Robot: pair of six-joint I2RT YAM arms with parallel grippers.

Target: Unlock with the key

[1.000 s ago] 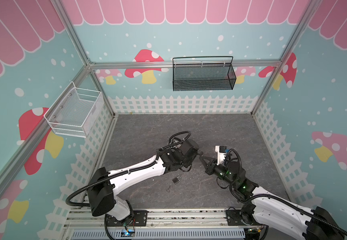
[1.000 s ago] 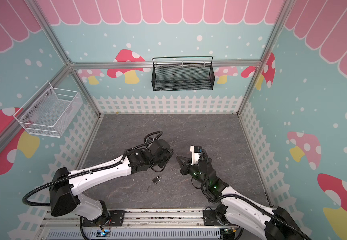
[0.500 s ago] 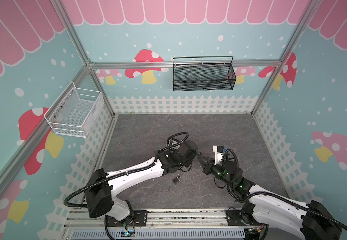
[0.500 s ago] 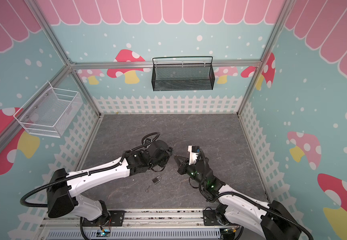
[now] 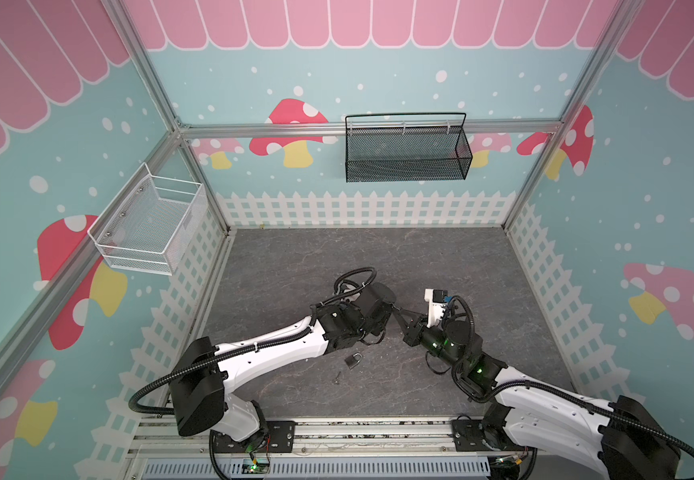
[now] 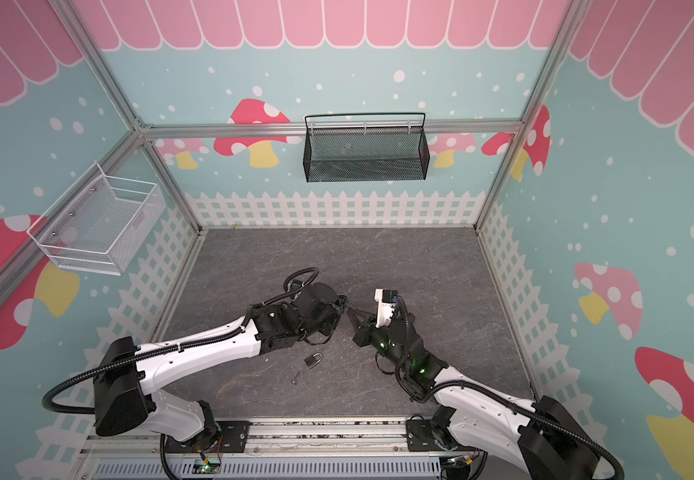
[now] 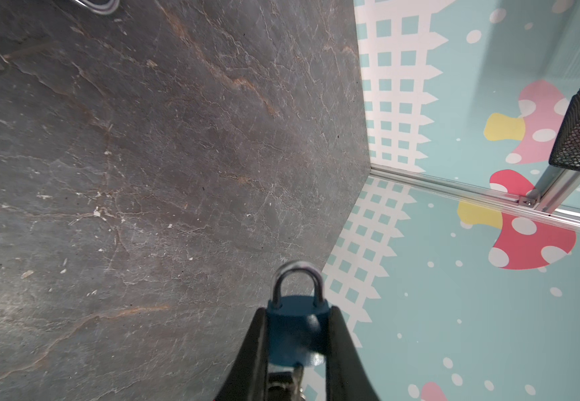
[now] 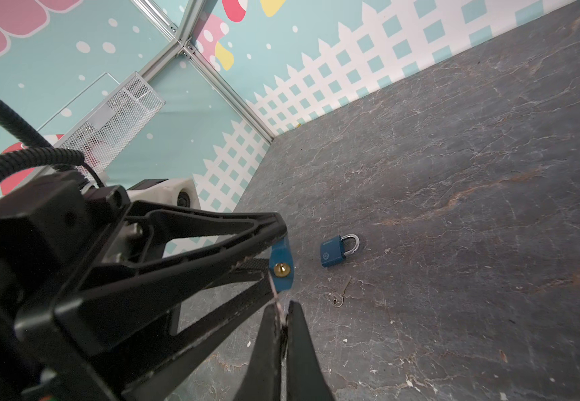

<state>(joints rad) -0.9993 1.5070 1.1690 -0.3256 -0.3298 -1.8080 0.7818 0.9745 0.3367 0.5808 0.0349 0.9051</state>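
Observation:
My left gripper (image 7: 297, 312) is shut on a blue padlock (image 7: 295, 333) with a silver shackle and holds it above the grey floor. In the right wrist view the padlock (image 8: 280, 258) shows its underside with the brass keyhole (image 8: 281, 268). My right gripper (image 8: 283, 305) is shut on a thin silver key (image 8: 276, 295). The key's tip lies against the padlock's underside, right beside the keyhole; I cannot tell whether it is inside. In both top views the two grippers meet tip to tip mid-floor, the left gripper (image 5: 388, 309) facing the right gripper (image 5: 401, 316).
A second blue padlock (image 5: 352, 360) (image 8: 337, 250) lies on the floor near the front, with a loose key (image 5: 337, 378) (image 8: 337, 297) beside it. A black mesh basket (image 5: 405, 151) hangs on the back wall and a white wire basket (image 5: 150, 226) on the left wall.
My right gripper has edged left with the key, closing the gap to the padlock in my left gripper. The left arm has shifted only slightly.

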